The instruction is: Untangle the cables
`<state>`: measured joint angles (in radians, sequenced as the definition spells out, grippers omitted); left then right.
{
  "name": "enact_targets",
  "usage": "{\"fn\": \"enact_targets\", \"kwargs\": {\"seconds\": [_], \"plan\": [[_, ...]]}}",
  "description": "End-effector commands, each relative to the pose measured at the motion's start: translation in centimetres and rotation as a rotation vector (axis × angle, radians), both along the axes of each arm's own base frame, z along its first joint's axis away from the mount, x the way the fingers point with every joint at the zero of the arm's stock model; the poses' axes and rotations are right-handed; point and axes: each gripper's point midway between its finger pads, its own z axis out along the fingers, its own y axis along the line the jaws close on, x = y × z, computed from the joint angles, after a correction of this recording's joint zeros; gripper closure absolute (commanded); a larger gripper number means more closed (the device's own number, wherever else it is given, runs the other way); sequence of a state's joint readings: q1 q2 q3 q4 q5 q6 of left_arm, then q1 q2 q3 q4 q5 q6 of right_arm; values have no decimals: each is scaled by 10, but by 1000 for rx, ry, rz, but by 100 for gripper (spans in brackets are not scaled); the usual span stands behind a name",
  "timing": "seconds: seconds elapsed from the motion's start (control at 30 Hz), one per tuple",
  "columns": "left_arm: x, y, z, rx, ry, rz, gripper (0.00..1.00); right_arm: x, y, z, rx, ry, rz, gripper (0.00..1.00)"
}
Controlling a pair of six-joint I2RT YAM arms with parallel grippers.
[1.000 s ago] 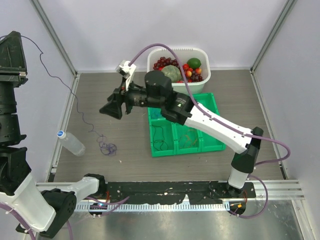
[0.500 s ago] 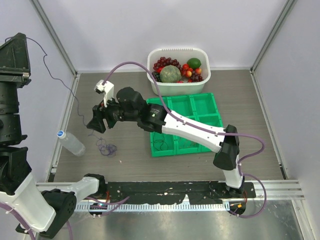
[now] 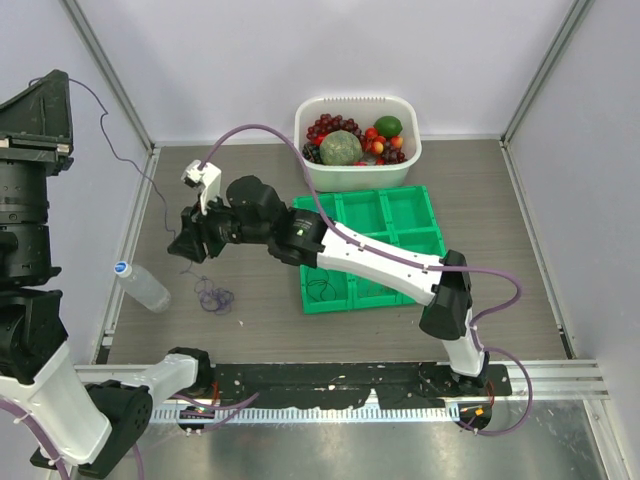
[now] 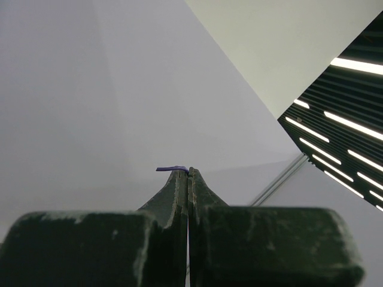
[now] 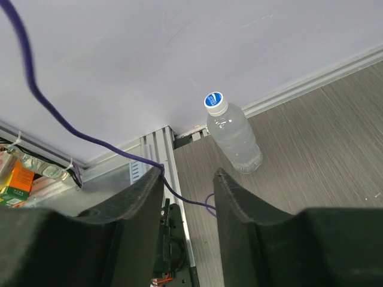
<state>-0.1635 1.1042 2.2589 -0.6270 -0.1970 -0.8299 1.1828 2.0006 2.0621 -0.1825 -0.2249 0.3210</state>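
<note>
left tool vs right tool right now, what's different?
Left tool is shut, pinching the purple cable; right tool is open, holding nothing. Left tool points up at bare wall; right tool points nearly level toward the left wall. Both are dark two-finger tools.

bottle at left, cable clump just right of it, tray further right (tub behind it)

The cable is showing purple against a grey wood-grain table; the tray is glowing green, the tub white (bottle cap blue).
</note>
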Motion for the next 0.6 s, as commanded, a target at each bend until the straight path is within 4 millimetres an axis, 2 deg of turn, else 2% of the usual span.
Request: {"fn": "enact_targets", "kwargs": {"seconds": [0.0, 0.03, 0.07, 0.1, 0.13, 0.17, 0.2, 0.23, 0.27, 0.3, 0.33, 0.37, 0.4, 0.43, 0.47, 0.5, 0.53, 0.57], "plan": [[5, -7, -2, -13, 10, -41, 100, -6, 2, 28, 77, -12, 22, 60], [9, -7, -5, -16, 21, -42, 100, -7, -1, 32, 80, -20, 21, 62], [11, -9, -8, -16, 29, -48, 100, -7, -3, 27, 65, -21, 19, 74], [15, -11, -12, -10, 46, -56, 100, -8, -7, 33, 70, -25, 17, 81], [20, -13, -18, -1, 68, -59, 100, -9, -10, 30, 52, -18, 13, 96], [27, -14, -27, 4, 108, -56, 100, -11, -17, 39, 61, -17, 8, 99], [36, -15, -40, 7, 167, -56, 100, -14, -22, 36, 41, -3, 10, 99], [43, -15, -53, -6, 226, -54, 100, -19, -32, 45, 49, 6, 14, 99], [51, -14, -72, -29, 305, -45, 100, -23, -39, 39, 31, 17, 25, 99], [58, -13, -90, -60, 378, -40, 100, -31, -52, 53, 52, 10, 41, 99], [63, -14, -109, -73, 450, -39, 100, -35, -57, 35, 9, 31, 52, 99], [72, -16, -128, -75, 514, -38, 98, -39, -70, 47, 30, 33, 44, 99], [76, -17, -145, -80, 574, -37, 91, -36, -75, 31, -2, 59, 28, 99], [83, -19, -166, -76, 644, -36, 80, -37, -87, 43, 22, 68, 17, 99], [89, -19, -188, -61, 709, -26, 70, -31, -93, 31, -1, 87, -15, 99], [93, -18, -209, -47, 773, -13, 56, -29, -103, 41, 23, 87, -47, 99], [93, -16, -234, -34, 850, 1, 37, -29, -111, 41, 34, 101, -62, 99], [93, -16, -253, -29, 902, 5, 31, -24, -114, 41, 42, 109, -84, 99]]}}
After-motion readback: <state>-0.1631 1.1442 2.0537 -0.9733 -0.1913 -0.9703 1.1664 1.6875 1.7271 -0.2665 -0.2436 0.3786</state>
